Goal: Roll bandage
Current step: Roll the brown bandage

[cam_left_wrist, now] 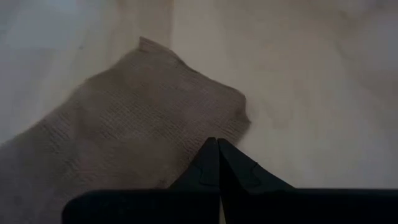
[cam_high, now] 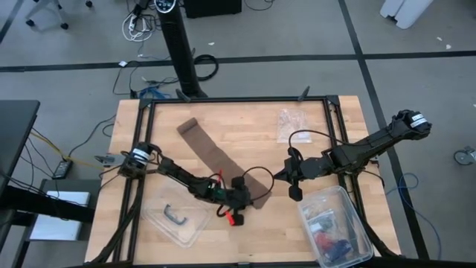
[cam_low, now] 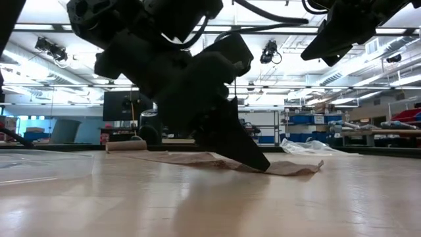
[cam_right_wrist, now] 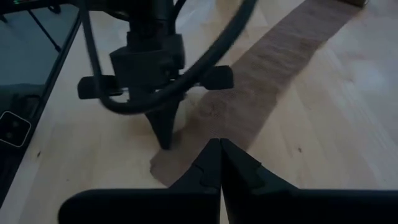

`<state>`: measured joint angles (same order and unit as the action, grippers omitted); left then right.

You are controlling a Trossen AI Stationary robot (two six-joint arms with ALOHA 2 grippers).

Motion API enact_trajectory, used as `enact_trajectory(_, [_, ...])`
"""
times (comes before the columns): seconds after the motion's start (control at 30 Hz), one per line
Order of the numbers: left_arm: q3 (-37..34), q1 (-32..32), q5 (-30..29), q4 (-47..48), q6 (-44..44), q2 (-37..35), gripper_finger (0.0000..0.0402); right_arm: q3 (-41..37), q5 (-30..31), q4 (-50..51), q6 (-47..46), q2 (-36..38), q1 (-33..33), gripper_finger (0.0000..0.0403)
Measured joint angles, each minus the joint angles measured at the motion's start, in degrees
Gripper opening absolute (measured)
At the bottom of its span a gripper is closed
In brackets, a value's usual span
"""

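- The left pincer [cam_low: 253,161] stands nearest in the low view, its fingers pressed together to a point, tip down on the near end of the bandage [cam_high: 216,155]. It pins the cloth and grips nothing.
- The right pincer [cam_high: 295,192] hangs just beside that end, off the table [cam_high: 253,231], also fully closed and empty.
- The bandage lies mostly unrolled, a long brown strip running slantwise from the pincers at the table's near middle to a small roll at its far left part, rumpled at the near end.
- My judgement: it is light, limp knitted cloth that will crease and slide on smooth wood. The near end is the place to take hold, at the short edge, with one pincer holding the strip down while the other turns it.
- The left wrist view alone shows the weave and the ragged, slightly lifted corner of the bandage's end.
- The right wrist view shows the left pincer's tip landing close to one long edge of the strip, not at its middle.
- The low view shows a curled-up lip at the strip's end, which the high view flattens out.
- The high view shows the whole run of the strip, a clear tub [cam_high: 336,227] of small things beside the right pincer, and a clear lid [cam_high: 178,218] near the left arm.
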<state>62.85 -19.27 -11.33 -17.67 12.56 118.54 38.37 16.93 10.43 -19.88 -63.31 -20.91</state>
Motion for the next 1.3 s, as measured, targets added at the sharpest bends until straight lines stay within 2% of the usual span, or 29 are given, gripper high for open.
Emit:
enact_trajectory(0.23, [0.00, -2.96, 1.90, -0.42, 4.18, 0.00, 0.0000, 0.00, -0.02, 0.00, 0.00, 0.00, 0.00, 0.0000])
enact_trajectory(0.4, [-0.01, -7.86, 5.26, -2.33, 6.04, 0.00, 0.0000, 0.00, -0.06, 0.00, 0.02, 0.00, -0.13, 0.0000])
enact_trajectory(0.47, [-0.02, -9.99, 4.34, -3.35, 5.90, -0.05, 0.0000, 0.00, -0.22, 0.00, 0.02, 0.00, -0.15, 0.0000])
enact_trajectory(0.53, [-0.02, -11.14, 0.35, -4.48, 6.18, -0.58, 0.0000, 0.00, -0.22, 0.00, 0.02, 0.00, -0.24, 0.0000])
enact_trajectory(0.67, [0.04, -8.73, -6.66, -6.99, 7.43, -1.42, 0.0000, 0.00, -0.17, -0.37, 0.16, -0.02, -0.69, 0.0000])
enact_trajectory(0.77, [0.00, -5.45, -8.47, -6.21, 7.41, -1.14, 0.0000, 0.00, -0.15, -1.61, 0.50, -0.02, -0.74, 0.0000])
enact_trajectory(0.9, [0.01, -1.35, -8.09, -5.73, 7.36, 0.13, 0.0000, 0.00, -0.07, -1.59, 0.50, -0.04, -0.74, 0.0000])
enact_trajectory(1.03, [0.22, 0.41, -4.31, -7.31, 7.57, 3.96, 0.0000, 0.00, -0.03, -1.56, 0.52, -0.04, -0.74, 0.0000])
enact_trajectory(1.17, [0.32, -0.91, -1.04, -12.73, 9.58, 6.98, 0.0000, 0.00, -0.04, -1.35, 0.59, -0.04, -0.74, 0.0000])
enact_trajectory(1.3, [0.26, -3.85, 0.15, -14.14, 10.43, 6.95, 0.0000, 0.00, -0.04, -1.28, 0.59, -0.04, -0.74, 0.0000])
